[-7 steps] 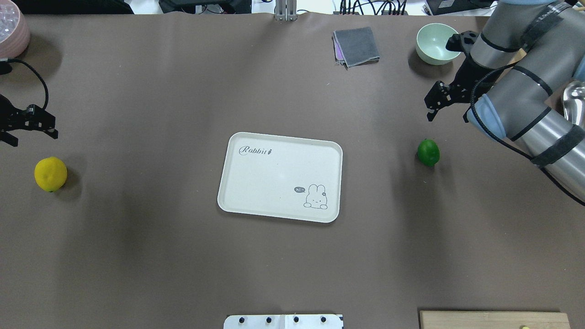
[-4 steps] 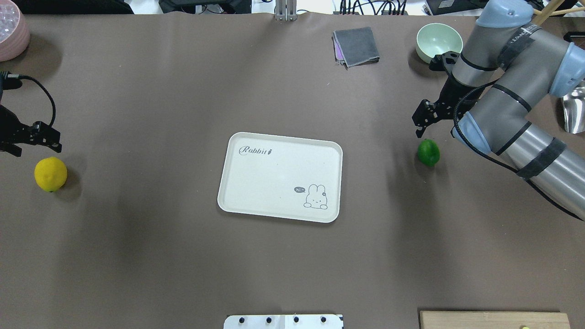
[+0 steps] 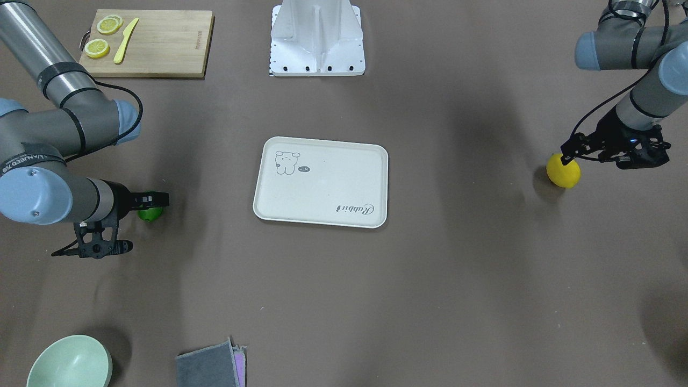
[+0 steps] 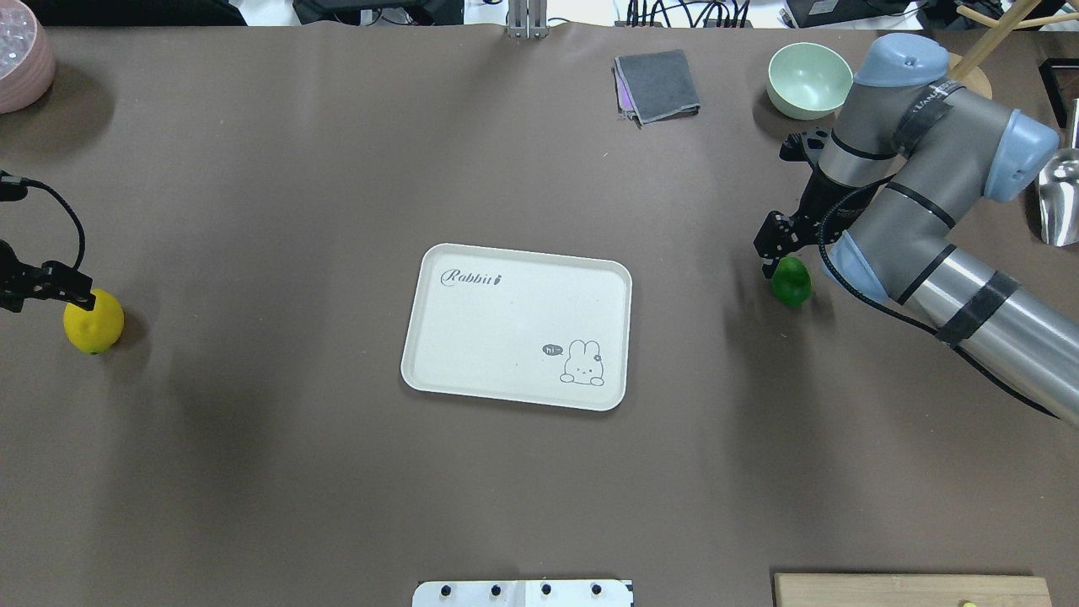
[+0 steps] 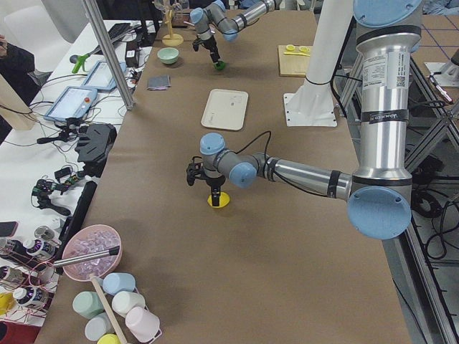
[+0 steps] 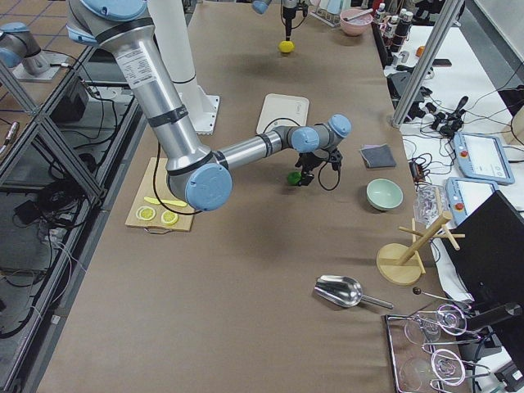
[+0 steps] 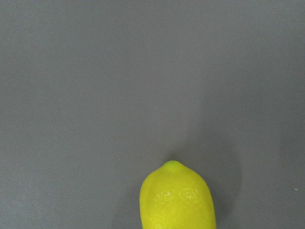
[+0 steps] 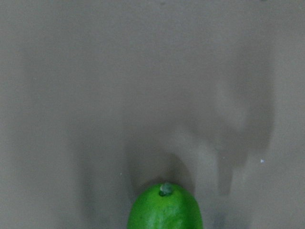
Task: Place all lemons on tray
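The yellow lemon [image 4: 93, 322] lies at the table's far left, also seen in the front view [image 3: 563, 171] and left wrist view [image 7: 177, 198]. My left gripper [image 4: 50, 288] is open just above it, one finger [image 3: 568, 153] over its top. The green lemon [image 4: 791, 282] lies right of the tray and shows in the right wrist view [image 8: 165, 207]. My right gripper [image 4: 780, 250] is open low over it, one finger [image 3: 155, 200] across it, the other hidden by the arm. The cream tray [image 4: 472, 337] sits in the middle with nothing on it.
A green bowl [image 4: 809, 78] and folded grey cloth [image 4: 657, 84] lie at the far right. A cutting board [image 3: 161, 48] with lemon slices and a yellow knife is near the base. There is also a pink bowl [image 4: 21, 63] and a metal scoop [image 4: 1058, 198].
Both grippers have come down and toward the robot's side onto their lemons, the left to the yellow one, the right to the green one. The lemons and tray have not moved.
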